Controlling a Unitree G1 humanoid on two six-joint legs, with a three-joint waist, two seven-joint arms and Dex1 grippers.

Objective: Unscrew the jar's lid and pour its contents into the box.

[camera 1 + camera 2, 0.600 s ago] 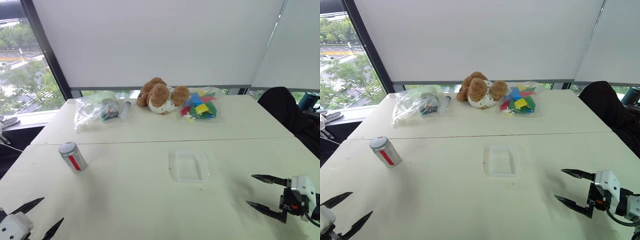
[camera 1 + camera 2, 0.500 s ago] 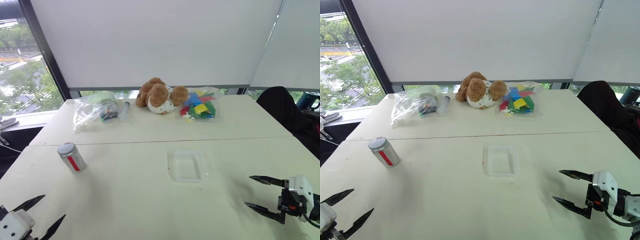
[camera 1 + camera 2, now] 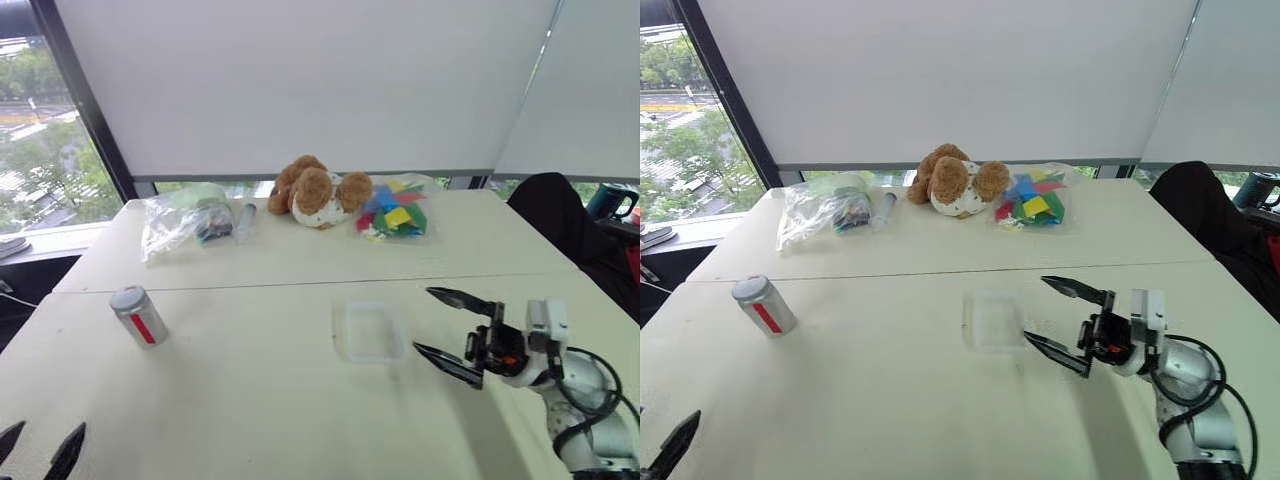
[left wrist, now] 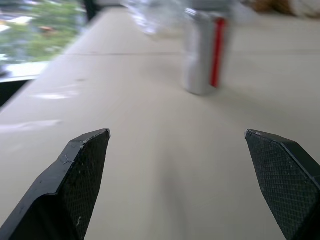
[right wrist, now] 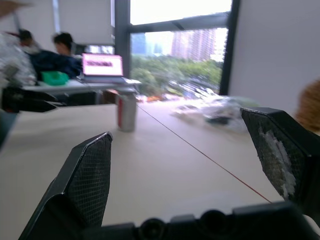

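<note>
Jar [image 3: 140,316] stands upright with lid [image 3: 128,297] on at 9 o'clock on the bench [image 3: 250,400], box [image 3: 370,330] dead center. Right end effector [image 3: 440,325] hangs spread wide just beside the box at 3 o'clock; left end effector [image 3: 40,452] is spread too, down at 7 o'clock.

Right gripper [image 3: 448,327]: moved from the table's near right corner, at about 4 o'clock of the box [image 3: 369,330], inward and up to just beside the box's right edge, at its 3 o'clock. Fingers spread wide as before, now pointing toward the robot's left, upper fingertip [image 3: 436,294] near the box's far right corner, lower one by its near right corner. More of the right arm now in view behind it.

Left gripper [image 3: 38,452]: drawn back toward 7 o'clock of the jar [image 3: 138,315], farther from it; white housing gone from sight, two black fingertips remaining at the bottom left edge.
</note>
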